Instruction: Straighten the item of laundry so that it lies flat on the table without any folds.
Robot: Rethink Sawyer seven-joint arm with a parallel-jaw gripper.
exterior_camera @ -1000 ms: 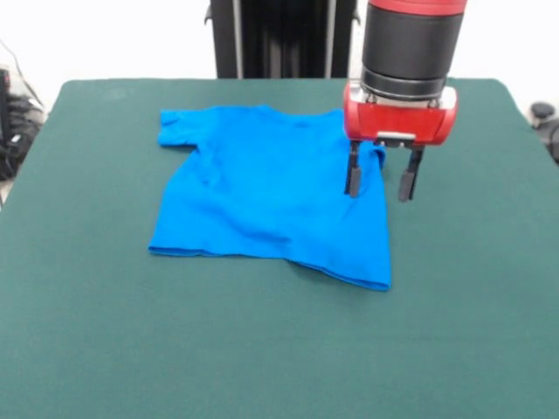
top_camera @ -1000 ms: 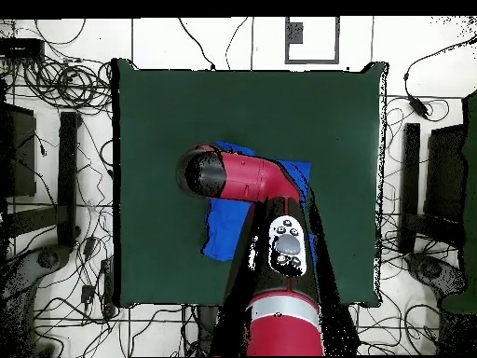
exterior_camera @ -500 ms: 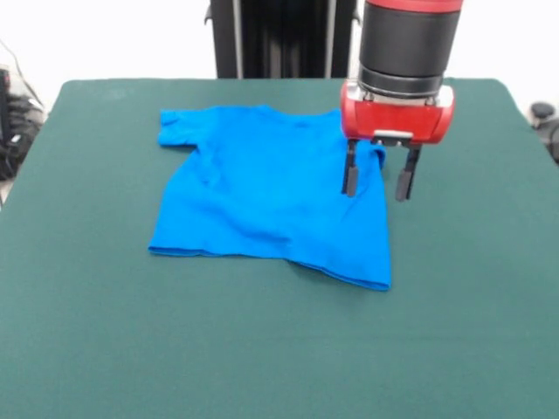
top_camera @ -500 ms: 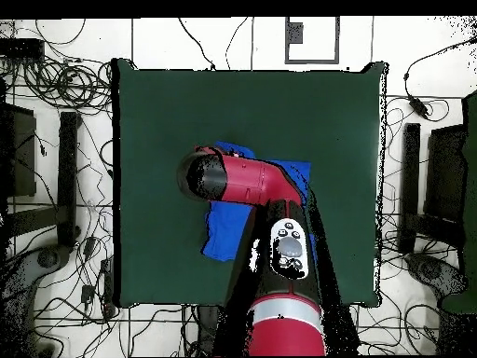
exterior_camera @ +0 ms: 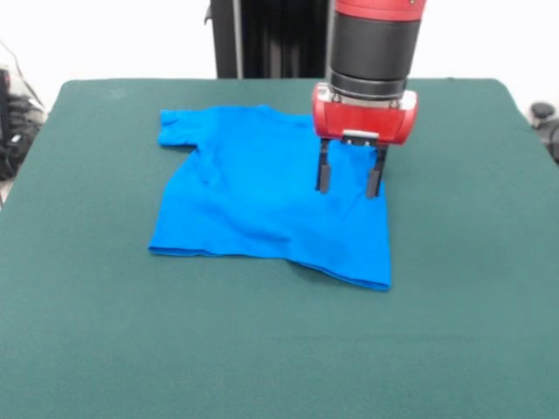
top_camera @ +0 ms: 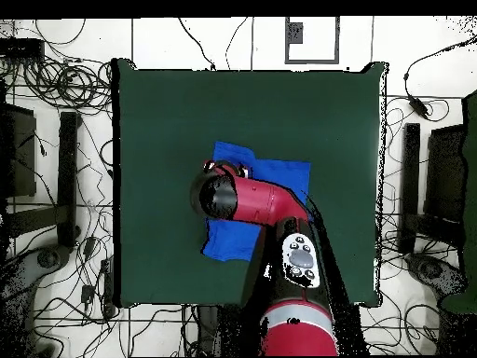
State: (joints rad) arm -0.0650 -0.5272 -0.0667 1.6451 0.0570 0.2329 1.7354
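Your green table (exterior_camera: 472, 332) fills the front view. The gripper (exterior_camera: 349, 181) hangs over it with its two fingers (exterior_camera: 324, 177) spread apart, holding nothing, tips over the blue T-shirt (exterior_camera: 253, 196); they don't touch the fabric. The shirt lies spread from the gripper toward nine o'clock, its hem rippled near six o'clock.

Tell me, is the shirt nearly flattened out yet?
Mostly: the blue T-shirt lies spread on the green table. The open claw hovers over its right side, holding nothing. Left to do: the bunched sleeve under the claw and small wrinkles near the bottom hem.
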